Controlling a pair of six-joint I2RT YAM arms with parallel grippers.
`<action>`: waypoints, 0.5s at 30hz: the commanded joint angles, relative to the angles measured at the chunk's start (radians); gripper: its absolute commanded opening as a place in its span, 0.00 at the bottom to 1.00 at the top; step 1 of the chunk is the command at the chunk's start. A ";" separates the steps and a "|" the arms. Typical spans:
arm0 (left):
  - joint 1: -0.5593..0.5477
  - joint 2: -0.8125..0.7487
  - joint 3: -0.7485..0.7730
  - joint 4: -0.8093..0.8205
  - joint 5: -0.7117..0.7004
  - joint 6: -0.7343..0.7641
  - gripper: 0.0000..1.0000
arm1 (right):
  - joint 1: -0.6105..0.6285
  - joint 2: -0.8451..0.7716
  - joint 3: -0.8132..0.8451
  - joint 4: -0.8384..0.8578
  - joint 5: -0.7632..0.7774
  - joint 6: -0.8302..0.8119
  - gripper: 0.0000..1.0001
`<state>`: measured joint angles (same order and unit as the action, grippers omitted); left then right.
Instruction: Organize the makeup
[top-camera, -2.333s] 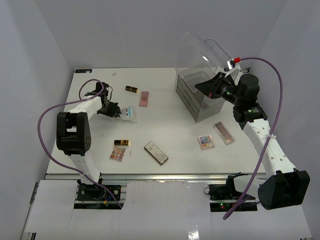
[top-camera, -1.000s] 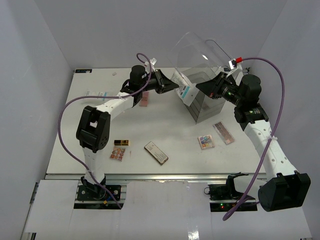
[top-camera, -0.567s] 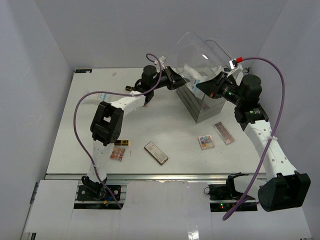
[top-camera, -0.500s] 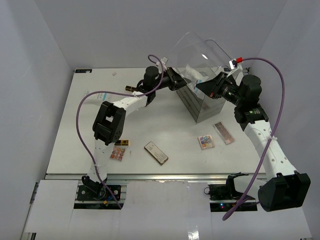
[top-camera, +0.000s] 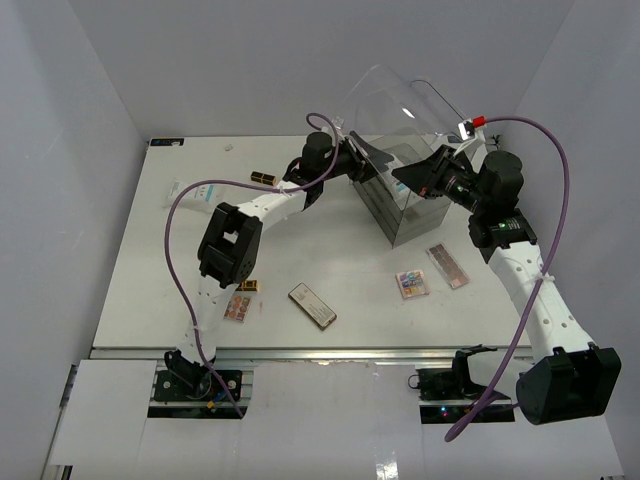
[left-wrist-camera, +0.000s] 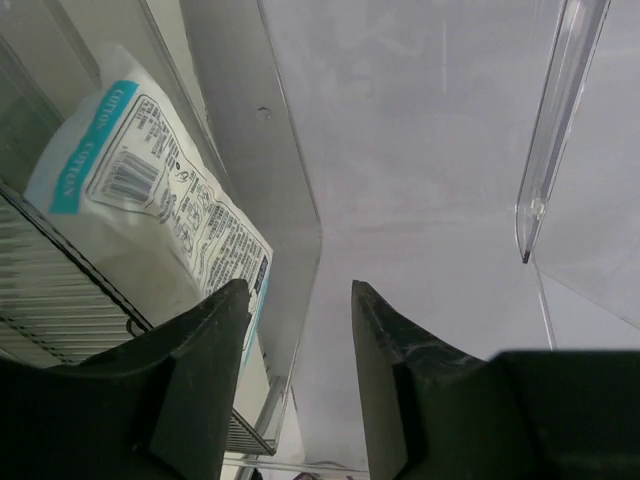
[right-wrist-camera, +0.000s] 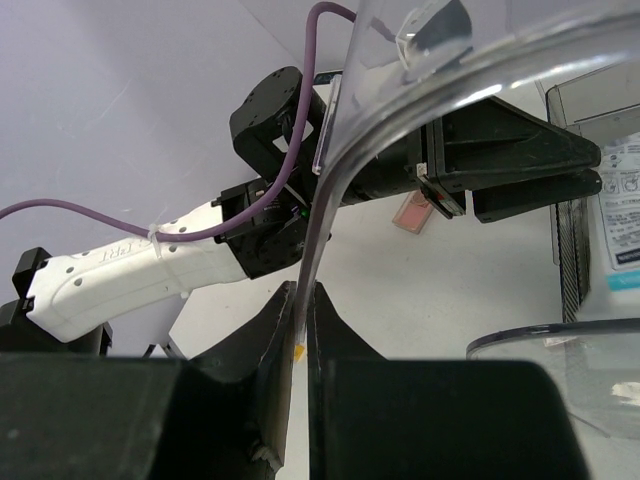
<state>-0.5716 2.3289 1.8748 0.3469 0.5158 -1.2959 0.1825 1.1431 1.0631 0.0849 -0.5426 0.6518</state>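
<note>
Left wrist cam: left gripper (left-wrist-camera: 300, 300) jaws apart, nothing btwn; white packet (left-wrist-camera: 130, 200) inside acrylic box (top-camera: 405, 215), apparently free; right gripper (right-wrist-camera: 303, 300) pinching clear lid (right-wrist-camera: 420, 85) edge.

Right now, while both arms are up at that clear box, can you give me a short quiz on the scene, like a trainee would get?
1. How many lipsticks lie on the table?
2. True or false: the right fingers pinch the lid.
3. Where is the white packet? A: on the table. B: in the box. C: on top of the lid.

Key: 1. two. 2. true. 3. B.
</note>
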 joint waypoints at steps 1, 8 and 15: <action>-0.001 -0.077 0.024 -0.048 -0.020 0.056 0.58 | -0.008 -0.054 0.011 0.147 -0.014 -0.020 0.11; 0.013 -0.203 -0.135 -0.029 -0.046 0.115 0.57 | -0.012 -0.060 0.011 0.146 -0.017 -0.020 0.10; 0.068 -0.403 -0.393 0.025 -0.101 0.197 0.57 | -0.014 -0.059 0.009 0.156 -0.022 -0.012 0.10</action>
<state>-0.5523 2.1073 1.5923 0.3238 0.4617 -1.1708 0.1763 1.1355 1.0496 0.0899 -0.5510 0.6522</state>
